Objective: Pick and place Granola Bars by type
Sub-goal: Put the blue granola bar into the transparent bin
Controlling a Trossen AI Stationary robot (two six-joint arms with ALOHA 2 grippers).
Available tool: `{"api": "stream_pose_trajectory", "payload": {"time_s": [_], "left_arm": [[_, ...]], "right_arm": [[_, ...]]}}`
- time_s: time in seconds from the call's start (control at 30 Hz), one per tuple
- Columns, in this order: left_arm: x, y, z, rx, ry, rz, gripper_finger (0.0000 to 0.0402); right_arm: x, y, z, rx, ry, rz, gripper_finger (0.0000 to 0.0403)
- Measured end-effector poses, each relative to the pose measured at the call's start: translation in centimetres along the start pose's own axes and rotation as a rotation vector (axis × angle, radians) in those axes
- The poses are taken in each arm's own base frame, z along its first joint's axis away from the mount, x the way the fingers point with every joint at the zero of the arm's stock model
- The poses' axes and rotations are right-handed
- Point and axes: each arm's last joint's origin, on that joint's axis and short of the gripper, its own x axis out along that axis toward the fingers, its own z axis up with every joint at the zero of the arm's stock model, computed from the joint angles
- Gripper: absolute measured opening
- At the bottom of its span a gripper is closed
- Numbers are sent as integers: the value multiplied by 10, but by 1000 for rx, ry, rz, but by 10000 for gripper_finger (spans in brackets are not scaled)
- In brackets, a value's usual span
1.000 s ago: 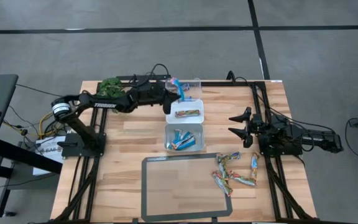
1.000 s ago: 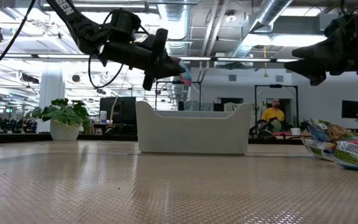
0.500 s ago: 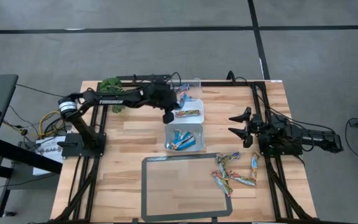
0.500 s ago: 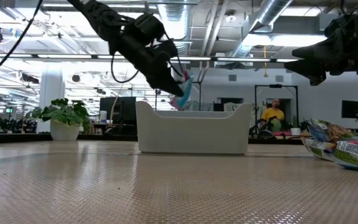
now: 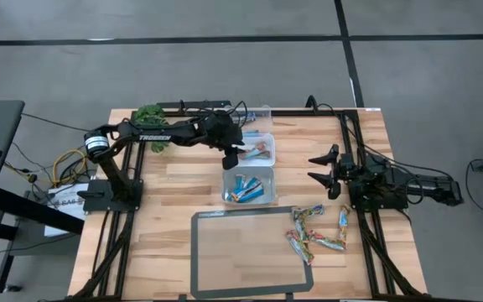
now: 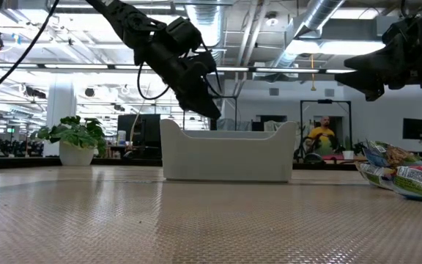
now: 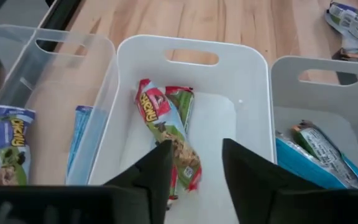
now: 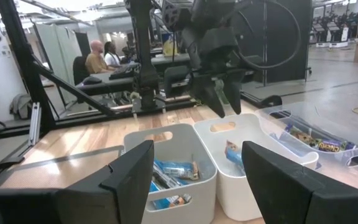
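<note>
While two green-and-red granola bars lie one across the other on the floor of the middle white tub, my left gripper hangs just above them with its fingers spread apart and nothing between them. In the high view that same left gripper sits over the tub's near-left rim, reached in from the left side of the table. The next white tub, touching the first on the side toward the mat, holds several blue-wrapped bars. On the other side, a clear plastic tub holds a blue bar and a purple-and-green bar. A loose pile of multicoloured bars lies on the wood by the right corner of the grey mat, well apart from the tubs. My right gripper waits at the table's right side, raised, its fingers wide and empty. A potted plant stands at the far left edge of the table.
</note>
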Motion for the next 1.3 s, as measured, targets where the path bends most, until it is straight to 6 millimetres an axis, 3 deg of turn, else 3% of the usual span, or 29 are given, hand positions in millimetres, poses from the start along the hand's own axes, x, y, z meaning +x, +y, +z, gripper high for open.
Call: {"api": "stream_pose_trajectory", "payload": {"time_s": [0.23,0.33,0.43,0.57,0.73,1.03,1.3], "left_arm": [[-1,0,5,-74,-48,4,166],[-12,-2,10,-128,-122,6,166],[-26,-7,3,-151,-219,6,166],[-40,-26,-27,-140,-361,31,167],[-61,-44,-64,-258,-488,133,167],[-98,-66,-133,-245,-444,31,167],[-118,-82,-177,-198,-460,-75,167]], "right_arm": [[0,0,0,0,0,0,240],[0,0,0,0,0,0,240],[0,0,0,0,0,0,240],[0,0,0,0,0,0,240],[0,0,0,0,0,0,240],[0,0,0,0,0,1,240],[0,0,0,0,0,1,240]]}}
